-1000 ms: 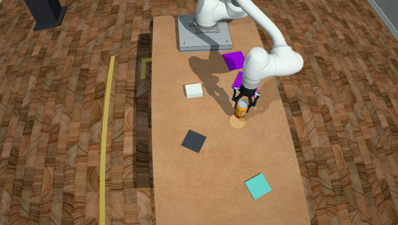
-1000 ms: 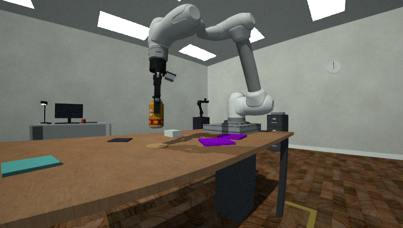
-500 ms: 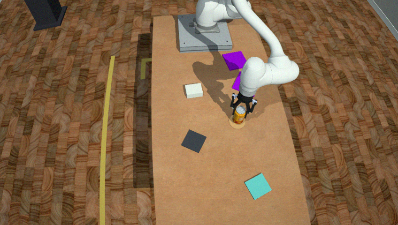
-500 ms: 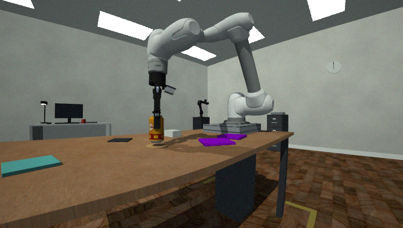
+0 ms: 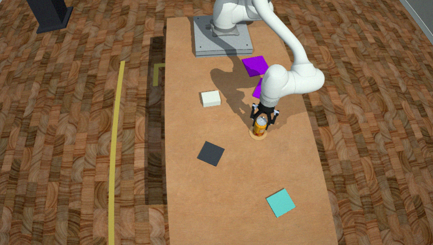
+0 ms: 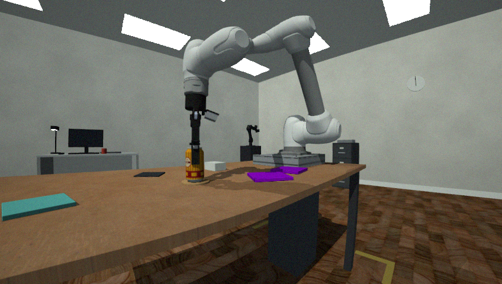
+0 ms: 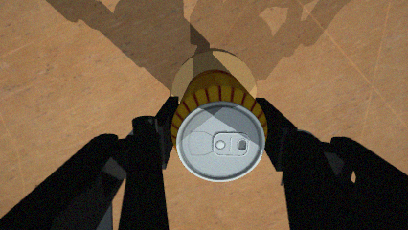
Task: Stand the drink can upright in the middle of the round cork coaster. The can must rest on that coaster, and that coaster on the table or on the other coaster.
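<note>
— What sort of place are you working in?

— I think it is a lab or an office room. My base plate [image 6: 261, 158] is bolted on a long wooden table [image 6: 141, 214], and the walls are plain and grey with flat light panels [image 6: 153, 32] in the ceiling.

— What else shows it?

— Behind me a grey desk [image 6: 87, 162] carries a monitor [image 6: 85, 138] and a lamp [image 6: 54, 138]. There is a dark filing cabinet [image 6: 346, 149], a wall clock [image 6: 415, 83], a small second arm on a pedestal [image 6: 250, 151], and yellow tape lines [image 5: 114, 142] on the parquet floor [image 5: 61, 121].
</note>
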Available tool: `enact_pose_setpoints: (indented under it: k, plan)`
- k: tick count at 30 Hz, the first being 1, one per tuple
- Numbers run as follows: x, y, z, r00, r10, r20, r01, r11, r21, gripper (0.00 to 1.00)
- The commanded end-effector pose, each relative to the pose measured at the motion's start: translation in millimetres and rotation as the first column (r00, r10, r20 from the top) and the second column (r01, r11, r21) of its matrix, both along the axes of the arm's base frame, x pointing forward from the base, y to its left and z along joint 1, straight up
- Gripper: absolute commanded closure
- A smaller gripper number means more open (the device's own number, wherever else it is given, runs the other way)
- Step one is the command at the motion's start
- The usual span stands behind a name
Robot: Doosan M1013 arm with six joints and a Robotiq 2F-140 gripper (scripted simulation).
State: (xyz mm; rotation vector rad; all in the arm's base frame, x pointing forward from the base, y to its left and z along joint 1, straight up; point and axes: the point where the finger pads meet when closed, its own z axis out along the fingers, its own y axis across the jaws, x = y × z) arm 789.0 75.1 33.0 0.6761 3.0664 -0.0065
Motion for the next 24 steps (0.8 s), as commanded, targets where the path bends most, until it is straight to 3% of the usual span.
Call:
enact_pose_setpoints:
  k: [1, 9, 10, 24]
  plan:
    - [0.5, 0.1, 0.8, 1.0, 0.0, 0.001, 0.0, 1.0, 0.0, 0.9]
    - [0.5, 0.1, 0.8, 1.0, 0.0, 0.001, 0.0, 1.0, 0.0, 0.9]
    - [0.5, 0.1, 0.8, 1.0, 0.0, 0.001, 0.0, 1.0, 0.0, 0.0]
    - [0.5, 0.1, 0.8, 1.0, 0.0, 0.001, 0.0, 1.0, 0.0, 0.0]
